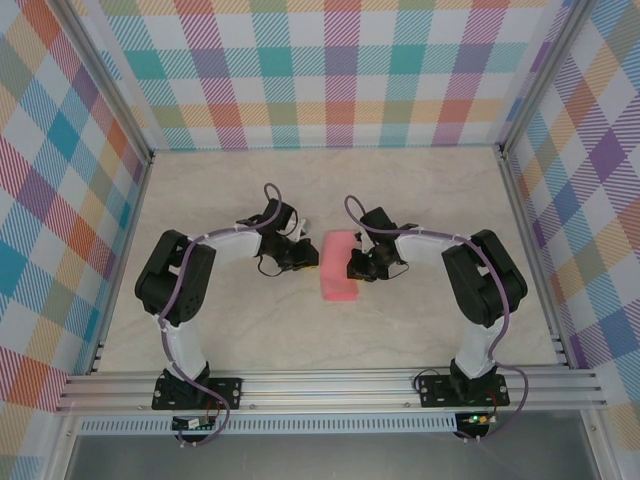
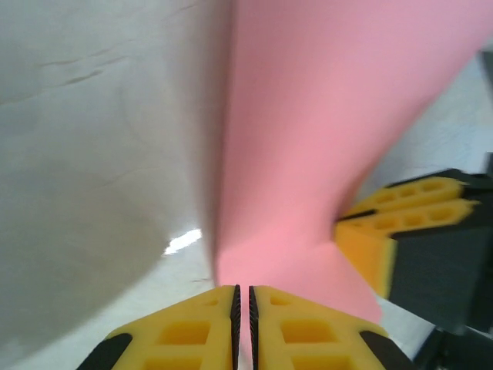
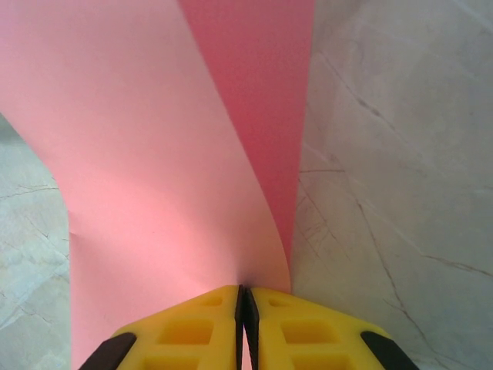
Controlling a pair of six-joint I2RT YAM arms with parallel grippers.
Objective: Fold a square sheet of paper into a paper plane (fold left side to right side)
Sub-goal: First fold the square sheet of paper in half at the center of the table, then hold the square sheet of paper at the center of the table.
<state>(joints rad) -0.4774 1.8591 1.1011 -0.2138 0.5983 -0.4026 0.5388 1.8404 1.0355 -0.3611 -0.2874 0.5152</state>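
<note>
Holds paper [image 1: 338, 268] at middle of table [image 1: 420, 190] with right gripper at its right edge, left gripper [image 2: 242, 297] shut and empty just left of the folded sheet.

The square sheet of paper [image 1: 339, 266] is salmon-pink, the tabletop [image 1: 300, 330] pale marbled grey, the fingers [image 2: 185, 331] yellow, the walls [image 1: 340, 70] pastel plaid.

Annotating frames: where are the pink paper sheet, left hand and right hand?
salmon-pink square paper sheet [image 1: 340, 285], top view, near bare end.
left yellow-fingered hand [image 2: 243, 290], left wrist view, between fingertips.
right yellow-fingered hand [image 3: 243, 290], right wrist view, between fingertips.
</note>
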